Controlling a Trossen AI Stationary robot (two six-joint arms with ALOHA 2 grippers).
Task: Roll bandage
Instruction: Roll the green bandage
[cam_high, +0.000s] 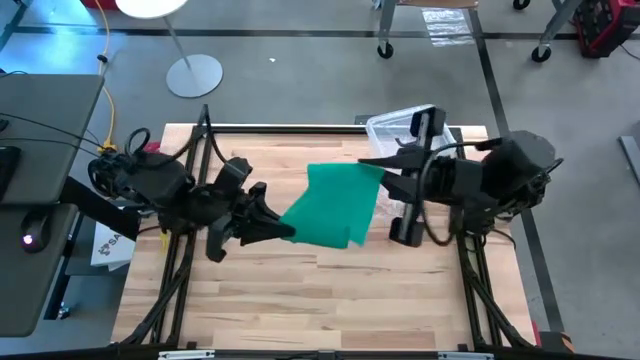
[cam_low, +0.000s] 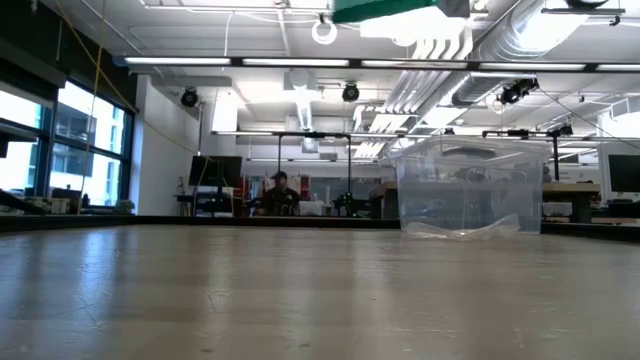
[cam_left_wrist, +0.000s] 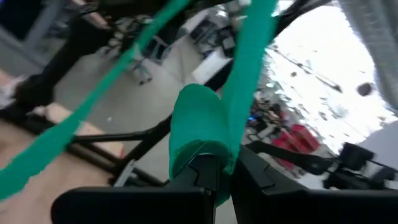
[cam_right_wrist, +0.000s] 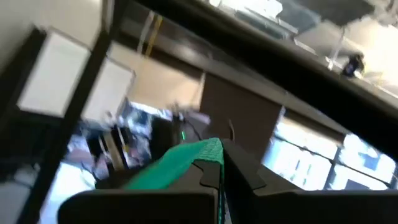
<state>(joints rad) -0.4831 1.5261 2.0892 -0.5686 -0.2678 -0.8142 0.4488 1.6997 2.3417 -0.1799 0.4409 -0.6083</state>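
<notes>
While both claws clamp it, the bandage (cam_high: 335, 205) hangs unrolled above the bench (cam_high: 330, 300), stretched between left claw (cam_high: 285, 229) and right claw (cam_high: 375, 165); rolling looks barely begun.

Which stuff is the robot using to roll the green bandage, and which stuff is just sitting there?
Using:
- bandage, held up off the table
- left claw, shut on one end
- right claw, shut on the other end

Just sitting:
- clear box
- plastic bag by the box
</notes>
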